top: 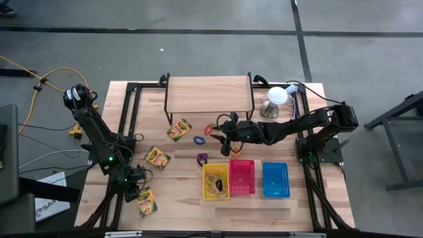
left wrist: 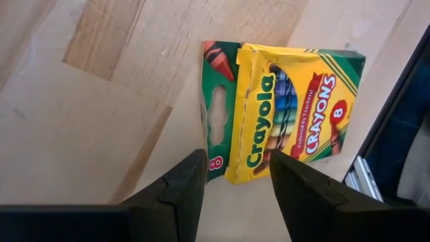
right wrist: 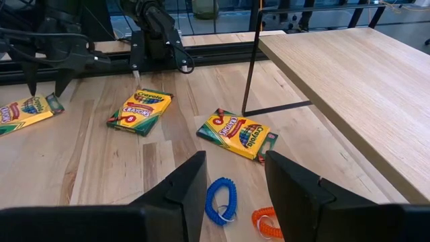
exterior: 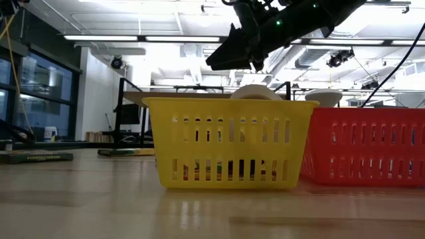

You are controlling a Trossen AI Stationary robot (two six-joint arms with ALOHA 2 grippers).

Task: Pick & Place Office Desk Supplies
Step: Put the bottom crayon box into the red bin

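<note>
Grippers both spread & empty, each poised over supplies on the wood table (top: pixel 178 198).

Left gripper (top: pixel 135 187) sits at the near left edge, fingers (left wrist: pixel 176 191) apart w/ nothing between; a crayon box (top: pixel 146 202) lies flat just beyond the tips, touching neither. Near centre: yellow basket (top: pixel 215 181) w/ small items inside, then red basket (top: pixel 242 176) & blue basket (top: pixel 275 179) in a row to its right. Purple clip (top: pixel 202 158) lies just left of the yellow one; a 2nd crayon box (top: pixel 156 157) lies further left. Right gripper (top: pixel 228 144) hangs above the table mid-way back, fingers (right wrist: pixel 181 188) parted, holding nothing; blue coil ring (right wrist: pixel 221 200) lies just ahead between the tips, orange coil ring (right wrist: pixel 265 222) beside it. Beyond those, a 3rd crayon box (top: pixel 179 129) rests by the leg of the wooden shelf (top: pixel 208 94).
</note>
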